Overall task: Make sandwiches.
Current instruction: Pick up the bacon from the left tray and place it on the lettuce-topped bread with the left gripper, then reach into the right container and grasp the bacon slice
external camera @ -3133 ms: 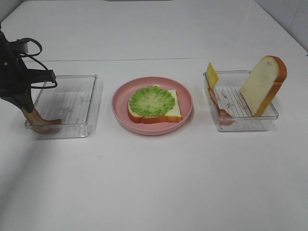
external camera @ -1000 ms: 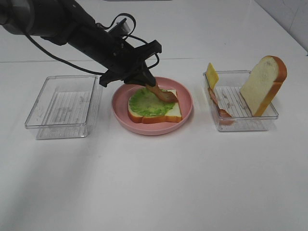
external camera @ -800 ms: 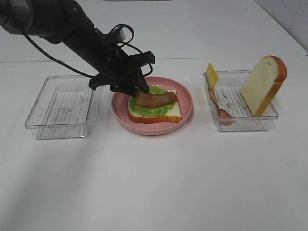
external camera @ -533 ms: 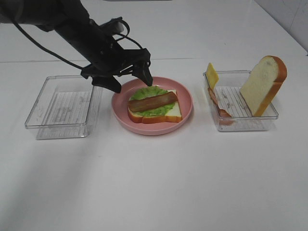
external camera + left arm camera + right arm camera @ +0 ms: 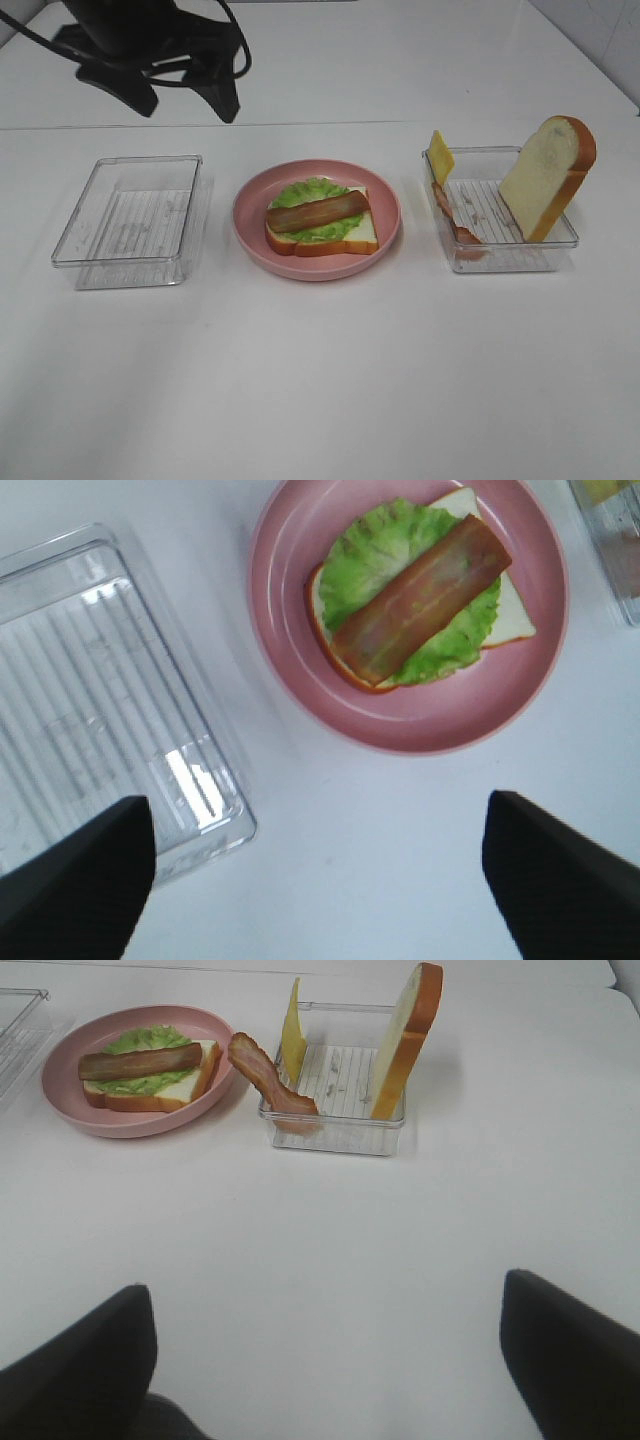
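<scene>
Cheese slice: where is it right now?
In the high view the cheese slice stands on edge at the far left corner of the right tray, beside the bacon strip, with the leaning bread slice opposite.

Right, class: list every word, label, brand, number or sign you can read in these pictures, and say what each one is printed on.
None: no readable text shows in any view.
The pink plate, left tray, right tray, upright bread slice, bacon strip, lettuce and cheese slice are all plain, with no print, label or number visible.
</scene>
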Controlling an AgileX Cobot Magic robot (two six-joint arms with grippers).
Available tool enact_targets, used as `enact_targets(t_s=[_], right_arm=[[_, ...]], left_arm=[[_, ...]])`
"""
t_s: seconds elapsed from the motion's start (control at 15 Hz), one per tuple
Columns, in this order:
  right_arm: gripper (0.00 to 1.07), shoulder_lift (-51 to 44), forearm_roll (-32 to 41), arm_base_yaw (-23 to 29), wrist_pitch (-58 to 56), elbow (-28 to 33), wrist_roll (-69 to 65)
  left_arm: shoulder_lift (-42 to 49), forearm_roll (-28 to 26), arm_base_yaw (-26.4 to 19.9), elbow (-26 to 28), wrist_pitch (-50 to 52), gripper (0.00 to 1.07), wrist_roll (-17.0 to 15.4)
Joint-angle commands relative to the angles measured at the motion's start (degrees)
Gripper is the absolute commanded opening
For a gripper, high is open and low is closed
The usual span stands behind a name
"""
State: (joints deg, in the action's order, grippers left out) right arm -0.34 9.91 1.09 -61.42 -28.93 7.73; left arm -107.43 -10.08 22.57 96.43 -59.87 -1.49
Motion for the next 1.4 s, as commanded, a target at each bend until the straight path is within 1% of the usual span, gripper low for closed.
enact_targets(t_s=[0.07, 0.13, 0.27, 0.4, 0.53, 0.6, 0.73, 0.8, 0.87, 1.0, 1.07, 1.13, 1.27, 1.33, 1.4], right_arm=[[0.88, -0.7, -0.1, -0.5, 0.5, -0.1, 0.4], [0.88, -0.7, -0.1, -0.5, 0.5, -0.1, 0.4], [0.88, -0.7, -0.1, -0.5, 0.5, -0.1, 0.4], [0.88, -0.7, -0.1, -0.5, 0.5, -0.1, 0.4], [0.88, -0.7, -0.1, -0.5, 0.5, -0.1, 0.4], [0.88, -0.7, -0.1, -0.5, 0.5, -0.1, 0.4], [0.88, -0.7, -0.1, -0.5, 0.5, -0.1, 0.4], [0.88, -0.7, -0.1, -0.5, 0.5, -0.1, 0.4], [0.88, -0.7, -0.1, -0.5, 0.5, -0.1, 0.4], [0.88, -0.7, -0.1, -0.5, 0.5, -0.1, 0.4], [0.88, -0.7, -0.1, -0.5, 0.5, -0.1, 0.4], [0.88, -0.7, -0.1, -0.5, 0.5, -0.1, 0.4], [0.88, -0.7, -0.1, -0.5, 0.5, -0.1, 0.4], [0.88, -0.7, -0.1, -0.5, 0.5, -0.1, 0.4], [0.88, -0.7, -0.1, -0.5, 0.5, -0.1, 0.4]], left_arm=[[8.0, 3.4, 0.2, 0.1, -7.4, 0.84, -1.8], [11.7, 4.4, 0.2, 0.1, -10.3, 0.84, -2.4], [18.1, 5.6, 0.2, -0.3, -13.9, 0.84, -2.4], [27.0, 5.7, 0.2, -4.7, -13.9, 0.84, -2.4], [39.3, 6.1, 0.2, -13.2, -13.9, 0.84, -2.4], [42.0, 6.1, 0.2, -15.1, -13.9, 0.84, -2.5], [53.9, 6.1, 0.2, -23.7, -13.8, 0.84, -2.5], [58.8, 6.1, 0.2, -27.0, -13.8, 0.84, -2.5], [61.3, 6.1, 0.2, -28.8, -13.8, 0.84, -2.5], [70.8, 6.1, 0.2, -36.2, -13.8, 0.84, -2.5], [77.3, 6.4, 0.2, -41.1, -13.5, 0.84, -2.5], [82.1, 6.5, 0.2, -44.9, -13.2, 0.84, -2.5], [90.0, 6.5, 0.2, -50.5, -13.5, 0.84, -2.5], [92.0, 6.5, 0.2, -51.8, -13.6, 0.84, -2.5], [95.7, 6.6, 0.2, -54.3, -13.6, 0.84, -2.5]])
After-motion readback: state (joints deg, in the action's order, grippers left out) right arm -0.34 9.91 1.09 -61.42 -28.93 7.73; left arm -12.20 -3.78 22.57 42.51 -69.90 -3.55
